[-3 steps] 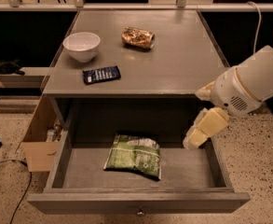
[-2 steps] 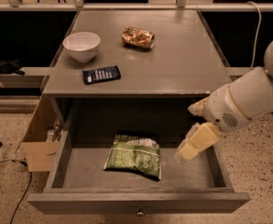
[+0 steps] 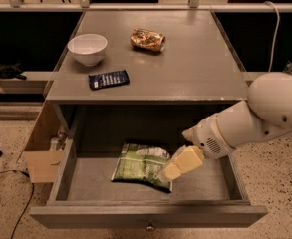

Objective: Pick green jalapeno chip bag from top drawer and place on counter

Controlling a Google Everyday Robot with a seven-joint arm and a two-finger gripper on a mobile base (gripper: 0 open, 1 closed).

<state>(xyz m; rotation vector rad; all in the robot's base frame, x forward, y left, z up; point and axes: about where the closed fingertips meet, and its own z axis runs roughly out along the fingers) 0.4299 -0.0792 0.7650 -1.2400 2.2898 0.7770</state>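
Note:
The green jalapeno chip bag [image 3: 139, 165] lies flat in the open top drawer [image 3: 135, 214], left of middle. My gripper [image 3: 174, 169] hangs over the drawer at the bag's right edge, its pale fingers [image 3: 183, 163] pointing down and left and overlapping the bag's right corner. The white arm reaches in from the right. The counter [image 3: 195, 68] is the grey tabletop above the drawer.
On the counter stand a white bowl [image 3: 87, 48], a flat dark blue packet [image 3: 108, 79] and a brown-gold shiny can on its side. An open cardboard box [image 3: 42, 151] sits on the floor left of the drawer. A black cable [image 3: 16, 218] runs across the speckled floor.
My gripper has moved left and down inside the drawer, from the right side to the bag's right edge. The bag has not moved.

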